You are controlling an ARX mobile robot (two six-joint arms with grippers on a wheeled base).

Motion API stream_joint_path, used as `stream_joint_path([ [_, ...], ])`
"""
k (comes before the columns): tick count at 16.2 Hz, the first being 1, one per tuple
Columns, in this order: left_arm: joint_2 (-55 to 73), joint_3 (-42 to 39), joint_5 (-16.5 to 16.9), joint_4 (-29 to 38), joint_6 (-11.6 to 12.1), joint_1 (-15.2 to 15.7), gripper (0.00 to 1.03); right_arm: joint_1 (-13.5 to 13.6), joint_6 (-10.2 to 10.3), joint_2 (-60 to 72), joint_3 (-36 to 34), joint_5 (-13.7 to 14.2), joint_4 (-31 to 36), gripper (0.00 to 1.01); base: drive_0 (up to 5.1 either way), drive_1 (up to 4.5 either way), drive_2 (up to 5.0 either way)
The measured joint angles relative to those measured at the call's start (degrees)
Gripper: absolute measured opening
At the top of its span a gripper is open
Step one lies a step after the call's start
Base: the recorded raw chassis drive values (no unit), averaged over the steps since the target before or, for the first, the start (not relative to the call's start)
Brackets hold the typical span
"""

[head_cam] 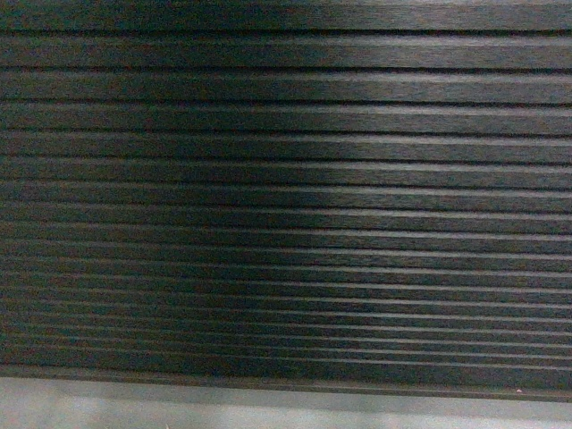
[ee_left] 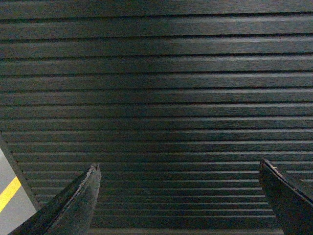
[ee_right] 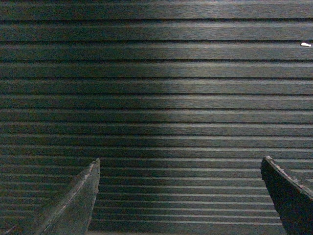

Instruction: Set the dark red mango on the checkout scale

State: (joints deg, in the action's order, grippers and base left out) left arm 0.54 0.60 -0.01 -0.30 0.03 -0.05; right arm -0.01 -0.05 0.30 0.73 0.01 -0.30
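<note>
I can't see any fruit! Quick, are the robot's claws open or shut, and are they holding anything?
Left gripper: open, holding nothing, facing the checkout front.
Right gripper: open, holding nothing, facing the same ribbed panel.

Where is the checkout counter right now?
Directly ahead: the counter's ribbed dark front fills all three views, with grey floor along the bottom of the head view. Both grippers, left and right, face it open.

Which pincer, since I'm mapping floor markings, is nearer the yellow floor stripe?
Left, probably. The yellow stripe lies on the floor off to the left pincer's side; the right pincer faces only the checkout panel, no stripe visible.
</note>
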Motion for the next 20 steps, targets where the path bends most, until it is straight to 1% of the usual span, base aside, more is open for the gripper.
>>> stream_joint_path([
  [20,0.00,0.00,0.00,0.02,0.00,0.00,0.98,0.00,0.00,0.00,0.00,0.02,0.02,0.98,0.0,0.00,0.0],
])
